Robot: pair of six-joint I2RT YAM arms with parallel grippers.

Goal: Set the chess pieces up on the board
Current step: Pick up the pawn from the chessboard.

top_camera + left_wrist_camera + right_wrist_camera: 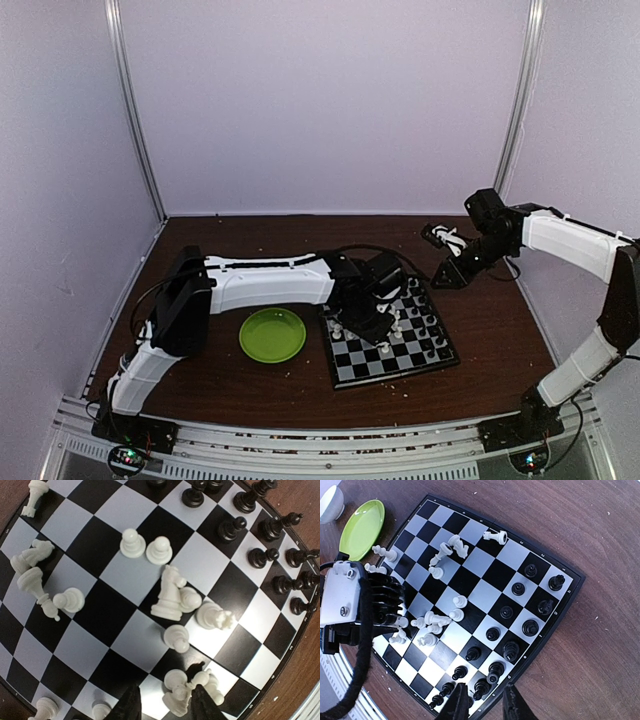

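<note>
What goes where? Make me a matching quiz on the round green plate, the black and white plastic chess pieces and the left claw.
1 round green plate
2 black plastic chess pieces
3 white plastic chess pieces
4 left claw

A scattered, some toppled
B low over the checkered board
C gathered along one board side
D on the brown table beside the board

Pairs: 1-D, 2-C, 3-A, 4-B.

The left arm [270, 280] stretches low; the right arm [575, 240] is raised.
The left gripper [165, 692] points down, jaws half apart; the right gripper [486, 687] has its jaws slightly apart.
</note>
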